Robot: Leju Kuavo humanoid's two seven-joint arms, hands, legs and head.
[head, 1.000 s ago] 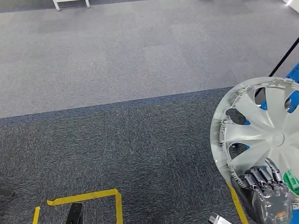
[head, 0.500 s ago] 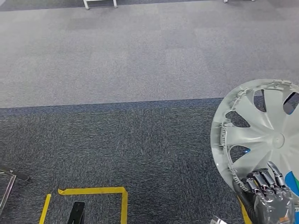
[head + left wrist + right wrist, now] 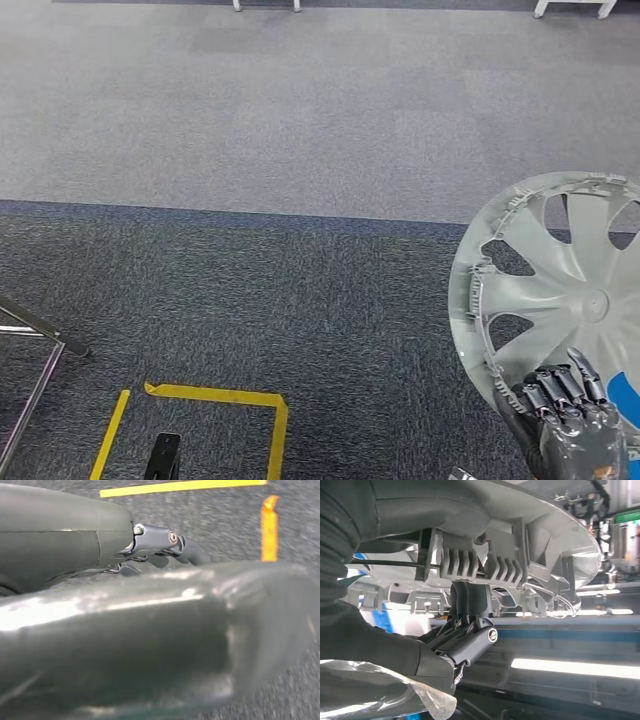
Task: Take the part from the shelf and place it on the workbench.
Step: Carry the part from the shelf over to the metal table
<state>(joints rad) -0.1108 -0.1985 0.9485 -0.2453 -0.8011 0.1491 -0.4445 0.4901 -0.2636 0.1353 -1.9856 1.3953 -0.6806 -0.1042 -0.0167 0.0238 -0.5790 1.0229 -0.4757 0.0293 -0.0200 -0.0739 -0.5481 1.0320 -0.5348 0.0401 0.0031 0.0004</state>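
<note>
Silver plastic wheel cover (image 3: 562,285) is being gripped at its lower rim by the right hand (image 3: 577,425), fingers curled over the edge. It is being carried; the workbench must be reached next. Left hand (image 3: 158,540): finger state cannot be told. Yellow tape (image 3: 219,400) is marking the carpet (image 3: 302,150); a metal frame (image 3: 34,350) is standing at the left edge.
</note>
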